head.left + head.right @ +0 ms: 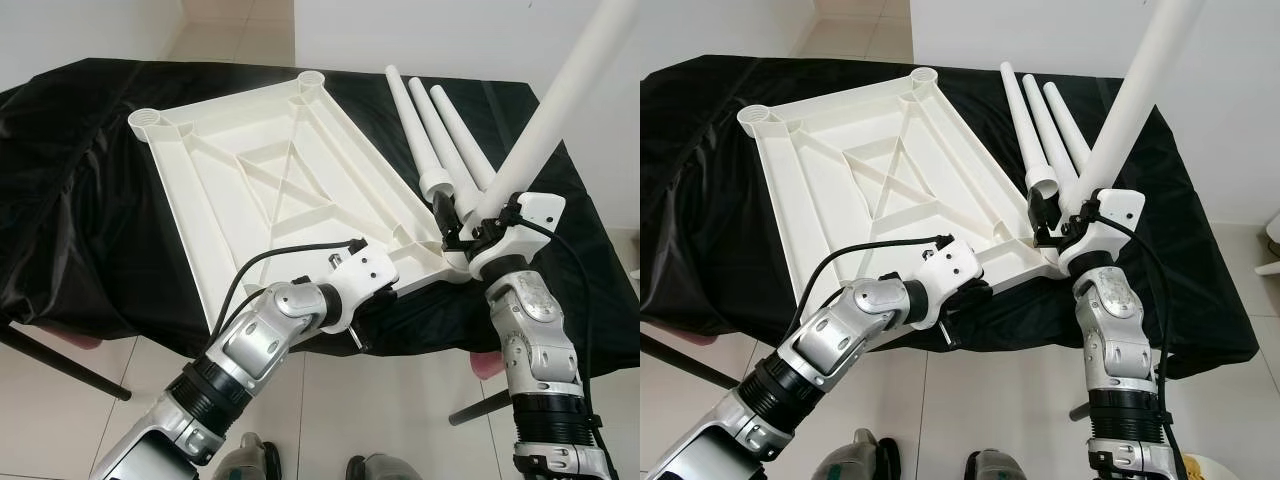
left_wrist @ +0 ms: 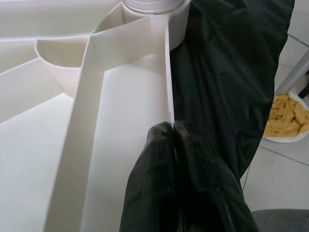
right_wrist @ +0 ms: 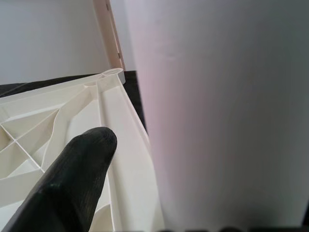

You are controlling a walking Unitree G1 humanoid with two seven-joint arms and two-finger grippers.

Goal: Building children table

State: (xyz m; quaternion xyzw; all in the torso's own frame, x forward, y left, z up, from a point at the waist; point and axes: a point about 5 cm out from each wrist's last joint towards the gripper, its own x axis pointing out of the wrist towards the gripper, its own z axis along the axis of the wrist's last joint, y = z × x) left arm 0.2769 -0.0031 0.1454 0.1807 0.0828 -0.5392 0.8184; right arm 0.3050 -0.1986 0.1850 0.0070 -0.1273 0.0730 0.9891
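Three smooth tapered legs (image 1: 440, 125); ribbed tabletop (image 1: 270, 170) beside.

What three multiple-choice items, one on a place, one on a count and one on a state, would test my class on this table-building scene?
1. Where does the white tabletop lie?
A. upside down on the black cloth
B. on the floor
C. against a wall

2. How many loose legs lie beside it?
A. one
B. three
C. five

3. What is the right gripper doing?
A. hanging idle
B. standing open around a white leg
C. pulling the cloth

Answers: 1 A, its ribbed underside faces up. 2 B, three lie side by side. 3 B, its fingers stand open around the tilted leg at the corner.
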